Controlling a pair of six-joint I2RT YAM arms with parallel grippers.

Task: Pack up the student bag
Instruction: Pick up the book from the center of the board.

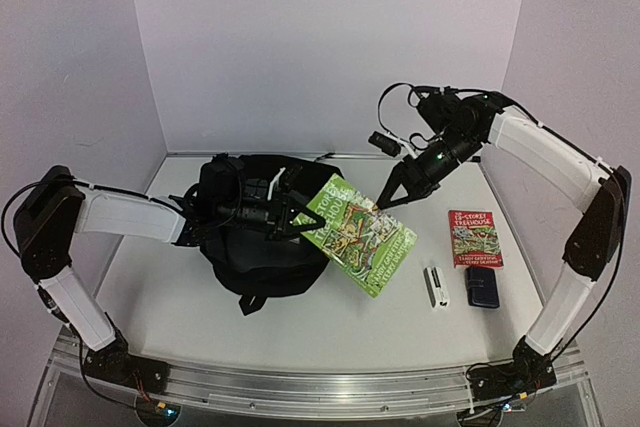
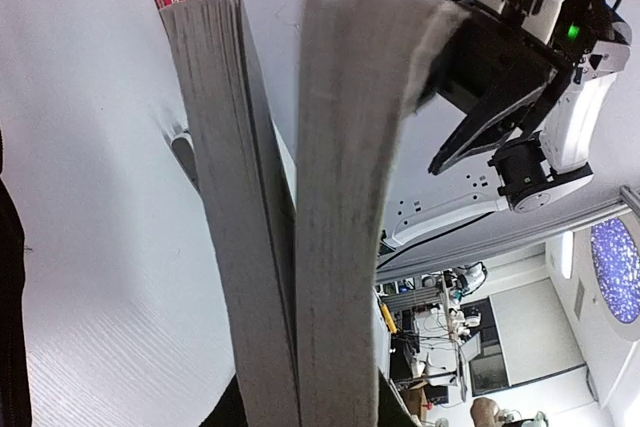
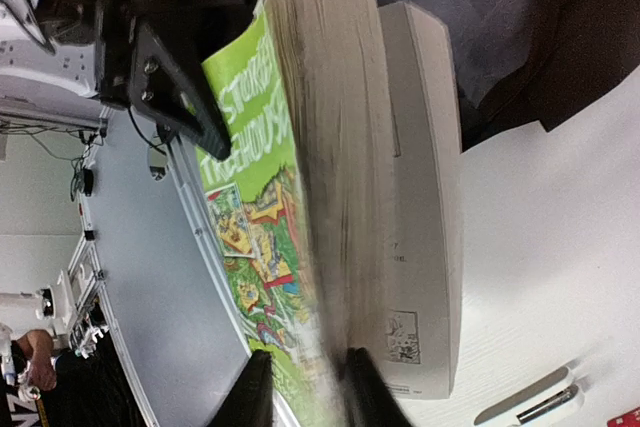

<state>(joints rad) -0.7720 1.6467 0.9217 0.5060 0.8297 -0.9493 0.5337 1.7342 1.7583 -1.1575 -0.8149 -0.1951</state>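
The student bag (image 1: 250, 259), a big black backpack, lies left of centre on the table. A thick green book (image 1: 362, 239) hangs tilted over its right side, pages splayed apart. My left gripper (image 1: 293, 215) reaches across the bag and is shut on the book's left edge. In the left wrist view the grey page edges (image 2: 345, 197) fill the middle of the frame and run down between the dark fingers. My right gripper (image 1: 388, 195) is at the book's far right edge. In the right wrist view its fingers (image 3: 255, 392) stand open astride the green cover (image 3: 255, 217) and blurred pages.
A red book (image 1: 475, 239) lies flat on the right of the table. In front of it are a small white item (image 1: 434, 287) and a small dark-blue case (image 1: 485, 291). White walls close the back and both sides.
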